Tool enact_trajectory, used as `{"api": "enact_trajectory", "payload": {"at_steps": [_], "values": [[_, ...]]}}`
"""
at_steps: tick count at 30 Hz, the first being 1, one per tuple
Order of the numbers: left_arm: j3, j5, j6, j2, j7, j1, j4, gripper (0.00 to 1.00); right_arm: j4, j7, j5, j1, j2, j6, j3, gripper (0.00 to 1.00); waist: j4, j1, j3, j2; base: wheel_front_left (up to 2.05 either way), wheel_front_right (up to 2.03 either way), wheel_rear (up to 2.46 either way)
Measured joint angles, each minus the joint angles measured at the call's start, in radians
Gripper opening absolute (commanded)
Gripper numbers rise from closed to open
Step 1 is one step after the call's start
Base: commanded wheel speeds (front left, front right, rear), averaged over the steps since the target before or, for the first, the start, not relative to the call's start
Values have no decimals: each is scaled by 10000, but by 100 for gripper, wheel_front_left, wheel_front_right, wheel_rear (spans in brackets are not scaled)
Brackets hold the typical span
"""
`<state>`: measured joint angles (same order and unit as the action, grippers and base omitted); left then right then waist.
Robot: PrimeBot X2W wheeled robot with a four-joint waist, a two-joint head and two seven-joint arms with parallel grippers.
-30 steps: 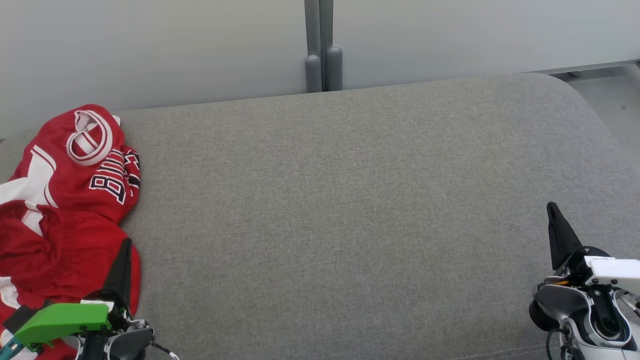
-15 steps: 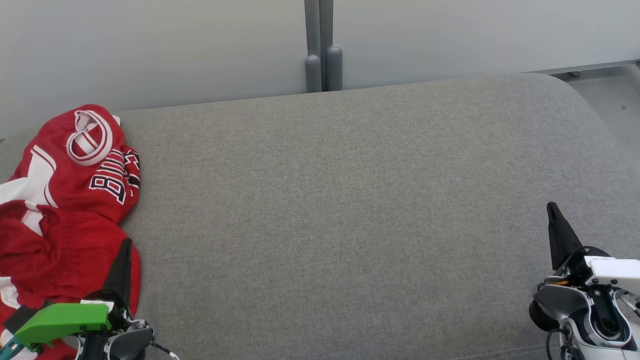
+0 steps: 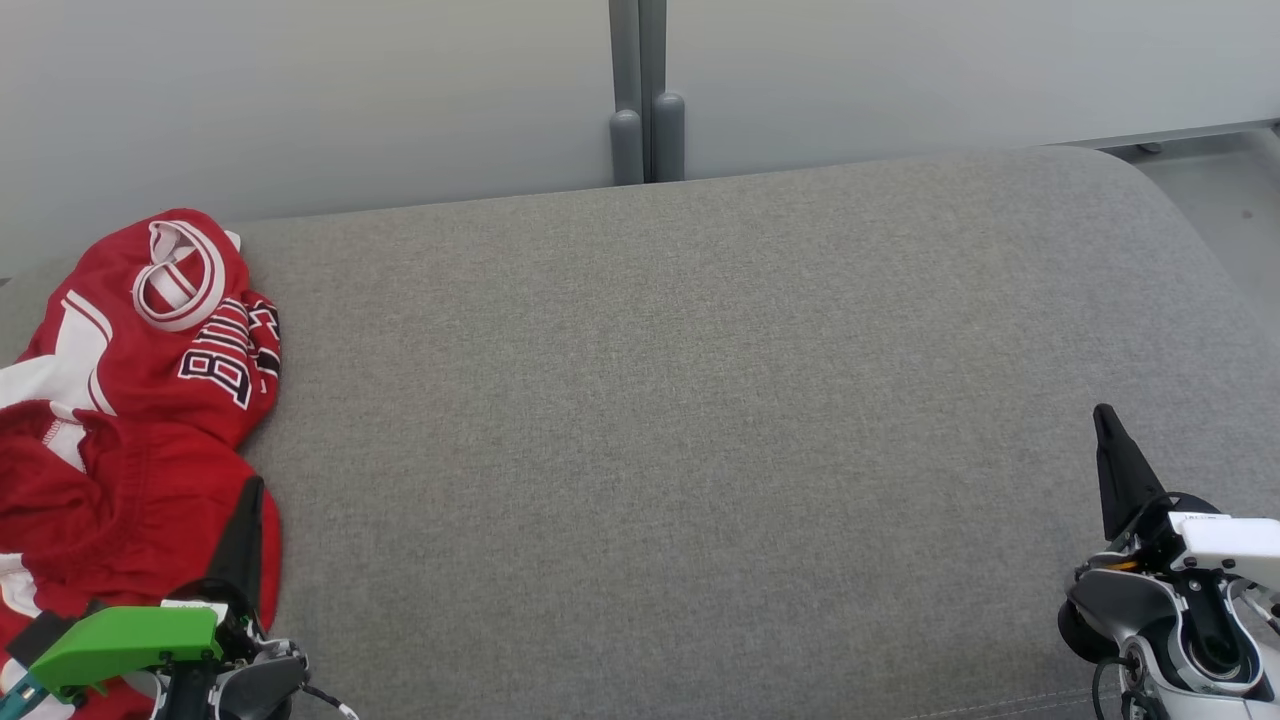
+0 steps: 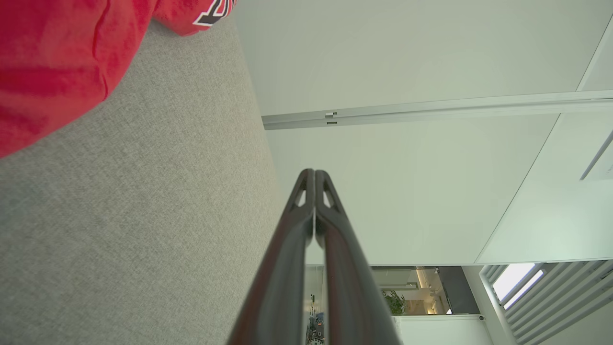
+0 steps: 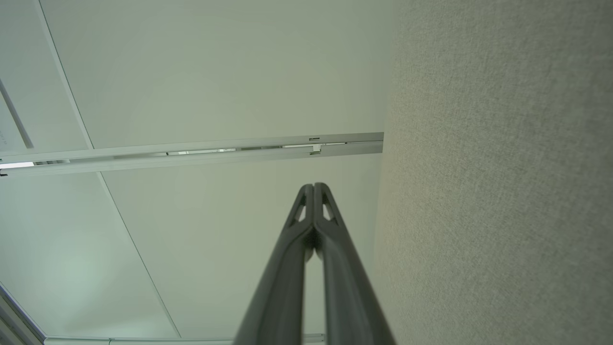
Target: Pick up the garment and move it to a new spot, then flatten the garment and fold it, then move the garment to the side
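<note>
step in hand, judged: first pick-up. left hand point(image 3: 252, 495), at 7 o'clock with fingers pressed together and empty, should spread wide and pinch a raised ridge of the crumpled red-and-white sports jersey point(image 3: 130, 400), not the grey woven-fabric cushion point(image 3: 700, 400) beneath. right hand point(image 3: 1106, 428), also pinched closed on nothing, sits at 4 o'clock; jersey lies bunched at 9 o'clock, collar up, lettering creased.

A grey fabric cushion point(image 3: 700, 400) lies before pale wall panels point(image 3: 300, 100).
</note>
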<state>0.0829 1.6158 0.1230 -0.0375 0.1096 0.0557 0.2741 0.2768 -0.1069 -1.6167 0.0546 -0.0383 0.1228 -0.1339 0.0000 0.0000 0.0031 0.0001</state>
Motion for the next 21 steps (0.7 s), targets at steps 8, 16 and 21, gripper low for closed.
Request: {"api": "enact_trajectory", "payload": {"at_steps": [8,16,21], "values": [[0,0,0,0,0,0,0,0,0,0,0,0,0,0,0,0,0,0,0,0,0,0,0],[0,0,0,0,0,0,0,0,0,0,0,0,0,0,0,0,0,0,0,0,0,0,0],[0,0,0,0,0,0,0,0,0,0,0,0,0,0,0,0,0,0,0,0,0,0,0]]}}
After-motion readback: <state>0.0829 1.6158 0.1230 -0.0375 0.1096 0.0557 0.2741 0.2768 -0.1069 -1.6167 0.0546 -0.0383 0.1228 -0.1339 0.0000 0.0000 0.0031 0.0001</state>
